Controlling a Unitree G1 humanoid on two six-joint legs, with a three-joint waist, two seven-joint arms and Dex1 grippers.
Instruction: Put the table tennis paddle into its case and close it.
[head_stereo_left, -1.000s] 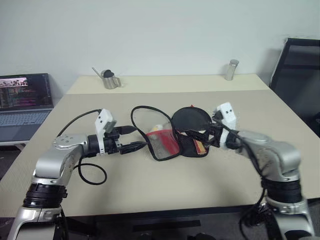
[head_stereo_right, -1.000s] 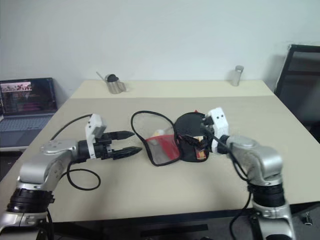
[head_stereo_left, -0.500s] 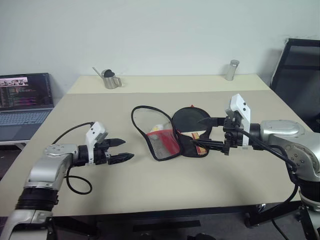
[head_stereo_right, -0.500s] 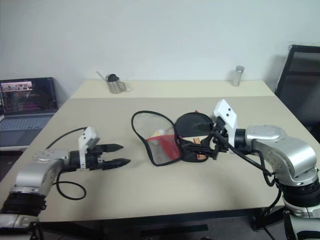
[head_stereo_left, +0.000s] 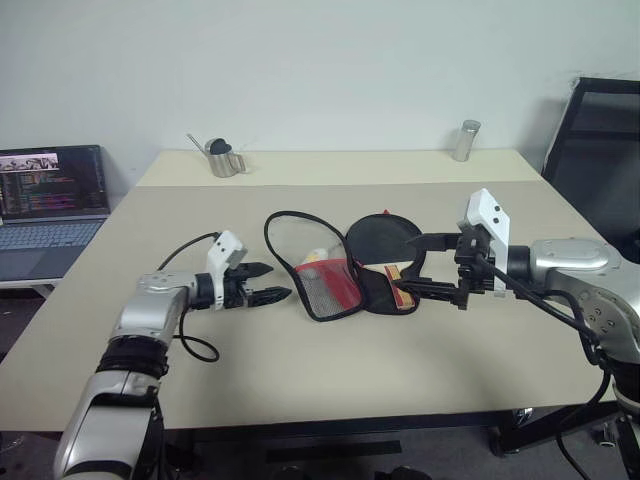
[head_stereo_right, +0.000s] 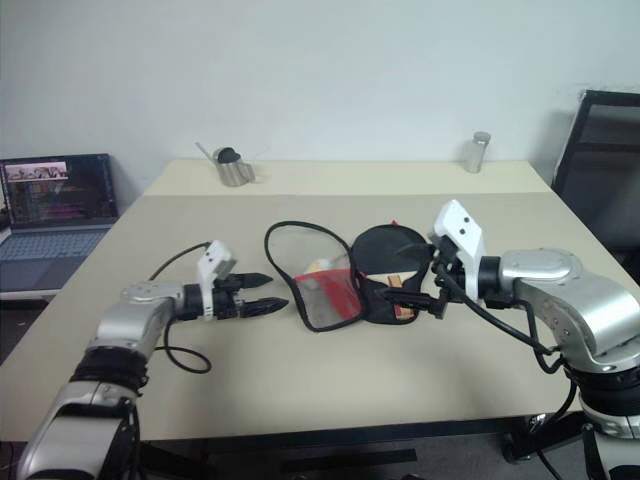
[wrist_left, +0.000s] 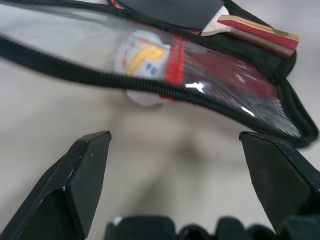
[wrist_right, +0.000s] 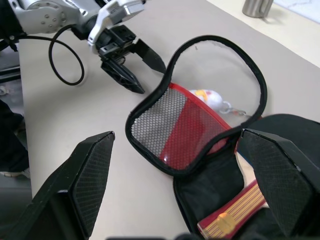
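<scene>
Paddle (head_stereo_left: 381, 243) lies in the unzipped case (head_stereo_left: 345, 270) mid-counter, flap (wrist_right: 200, 105) thrown back, so closing remains. Left end effector (head_stereo_left: 272, 283) and right end effector (head_stereo_left: 413, 265) hang spread and empty beside it.

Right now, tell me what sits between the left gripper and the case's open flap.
Nothing visible: only bare table separates the open left gripper from the flap's zipper rim on the case. The paddle lies on the case's right half.

The open left pincer (wrist_left: 175, 165) faces the case (wrist_left: 210, 85) holding the paddle (wrist_left: 250, 32).
</scene>
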